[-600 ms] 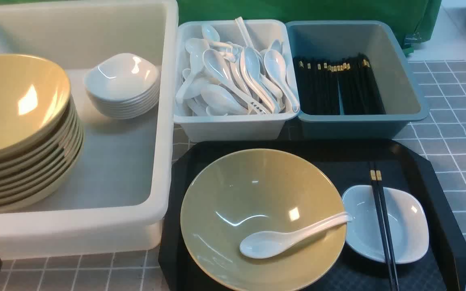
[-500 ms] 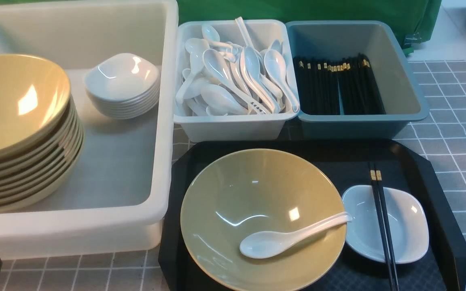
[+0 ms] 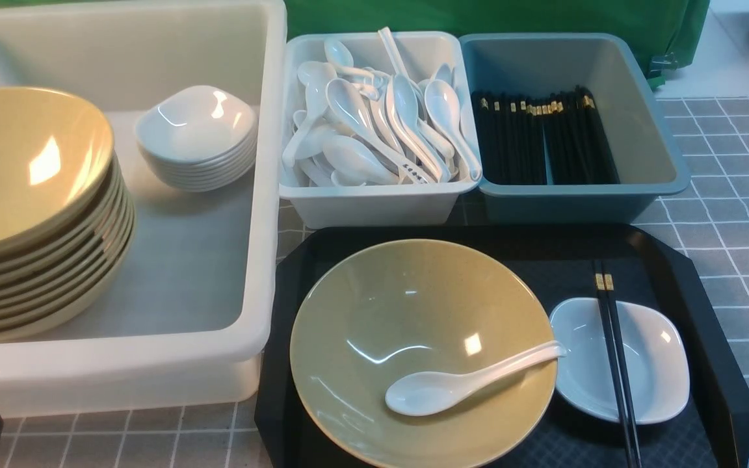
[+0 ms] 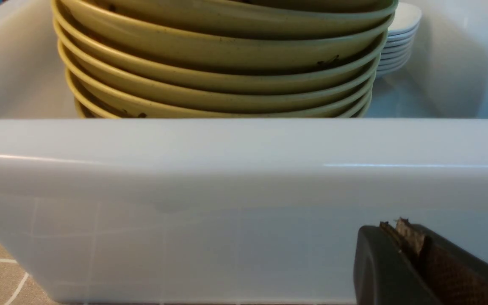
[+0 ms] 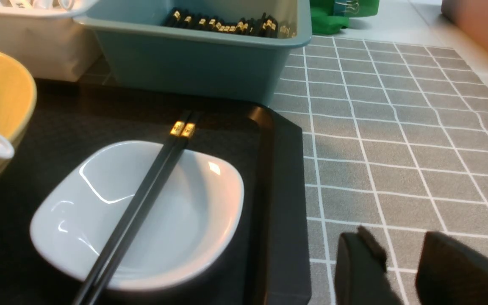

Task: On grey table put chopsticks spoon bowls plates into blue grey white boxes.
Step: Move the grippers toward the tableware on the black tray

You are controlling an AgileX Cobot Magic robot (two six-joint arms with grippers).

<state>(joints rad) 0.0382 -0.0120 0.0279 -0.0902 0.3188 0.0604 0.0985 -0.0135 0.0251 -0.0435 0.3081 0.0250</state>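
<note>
A yellow bowl (image 3: 423, 305) sits on the black tray (image 3: 706, 338) with a white spoon (image 3: 465, 383) lying in it. Beside it is a small white plate (image 3: 647, 370) with a pair of black chopsticks (image 3: 614, 351) across it; the same plate (image 5: 176, 220) and chopsticks (image 5: 142, 207) show in the right wrist view. My right gripper (image 5: 396, 235) is open and holds nothing, low over the grey table just beyond the tray's right edge. My left gripper (image 4: 392, 223) is shut and holds nothing, close against the outer wall of the big white box (image 4: 184, 203).
The white box (image 3: 264, 195) holds a stack of yellow bowls (image 3: 30, 214) and a stack of white plates (image 3: 196, 140). Behind the tray stand a pale grey box (image 3: 374, 205) full of spoons and a blue box (image 3: 576, 201) with black chopsticks. Grey tiled table (image 3: 738, 214) lies to the right.
</note>
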